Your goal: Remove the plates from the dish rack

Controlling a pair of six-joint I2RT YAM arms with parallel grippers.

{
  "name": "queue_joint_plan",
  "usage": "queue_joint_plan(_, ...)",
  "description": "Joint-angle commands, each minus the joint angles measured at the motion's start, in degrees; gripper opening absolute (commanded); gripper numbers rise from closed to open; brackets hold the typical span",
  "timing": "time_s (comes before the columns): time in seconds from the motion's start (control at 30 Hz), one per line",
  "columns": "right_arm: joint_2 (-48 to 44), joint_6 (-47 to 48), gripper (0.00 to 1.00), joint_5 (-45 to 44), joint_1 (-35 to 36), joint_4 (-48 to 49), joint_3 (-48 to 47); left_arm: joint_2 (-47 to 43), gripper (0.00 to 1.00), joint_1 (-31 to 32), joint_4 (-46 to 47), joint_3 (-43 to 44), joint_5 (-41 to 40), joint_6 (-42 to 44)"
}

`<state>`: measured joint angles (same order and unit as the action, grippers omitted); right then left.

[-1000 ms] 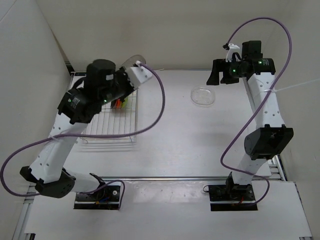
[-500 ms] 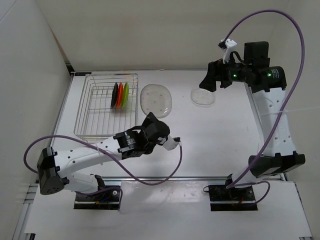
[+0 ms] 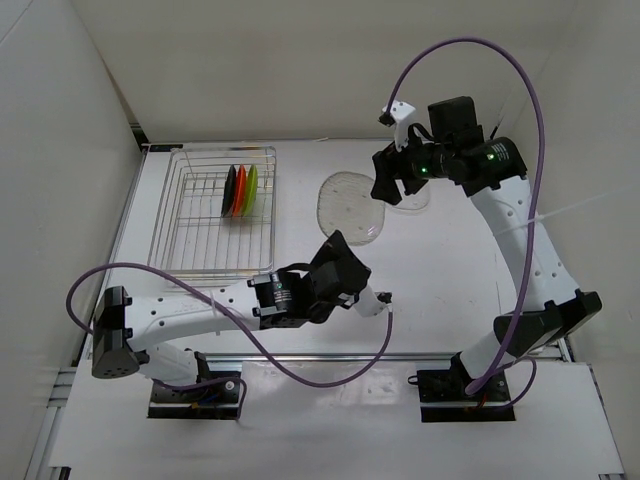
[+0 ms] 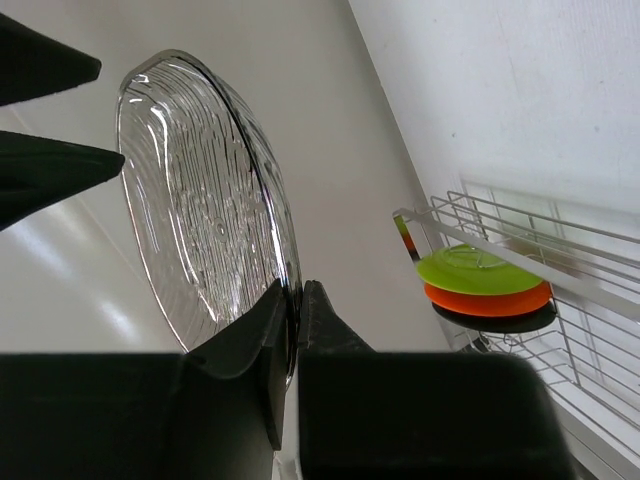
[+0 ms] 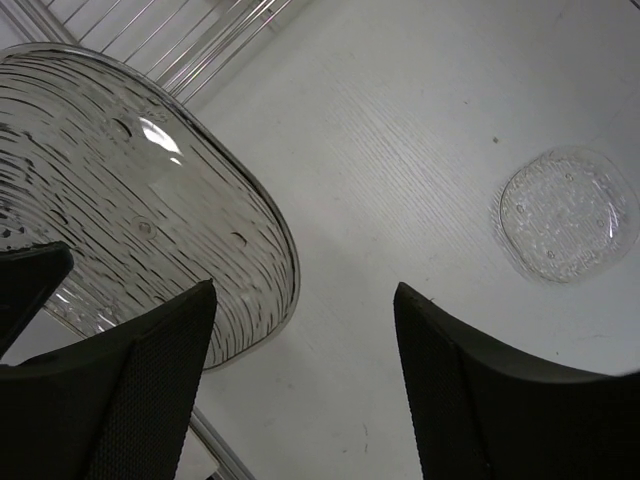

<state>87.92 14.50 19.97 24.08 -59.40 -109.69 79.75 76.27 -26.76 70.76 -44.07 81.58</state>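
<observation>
My left gripper (image 3: 352, 246) is shut on the rim of a clear glassy plate (image 3: 350, 206) and holds it tilted above the table's middle; the left wrist view shows the pinch (image 4: 292, 300) on the plate (image 4: 195, 200). My right gripper (image 3: 386, 184) is open and empty at the plate's far right edge, and the right wrist view shows the gripper (image 5: 305, 290) beside the plate (image 5: 140, 200). The wire dish rack (image 3: 172, 215) stands at the far left. It holds a black plate (image 3: 229, 190), a red-orange one (image 3: 240, 190) and a lime green one (image 3: 251, 188) on edge.
A second, smaller clear plate (image 5: 565, 215) lies flat on the table at the back right, partly behind my right gripper in the top view (image 3: 414, 198). White walls close in the table on the left, back and right. The right arm's purple cable arches overhead.
My left arm has swung out from the rack and carried the clear plate right to the table's middle. My right arm has moved left and up toward the plate.
</observation>
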Motion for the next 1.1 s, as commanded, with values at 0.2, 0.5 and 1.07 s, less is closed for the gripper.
queue_joint_plan(0.2,1.29,1.58,0.60,1.38,1.85,2.44,0.97,1.02,0.11,0.72,0.22,3.68,0.30,-1.78)
queue_joint_plan(0.5,1.82,0.44,0.11,2.70,1.85,2.44,0.97,1.55,0.11,0.20,0.74,4.82,0.30,-1.25)
queue_joint_plan(1.07,5.50,-3.09,0.00,-8.36,-4.02,7.97,2.64,1.55,1.00,-5.86,-16.72,6.40,0.22,-11.33)
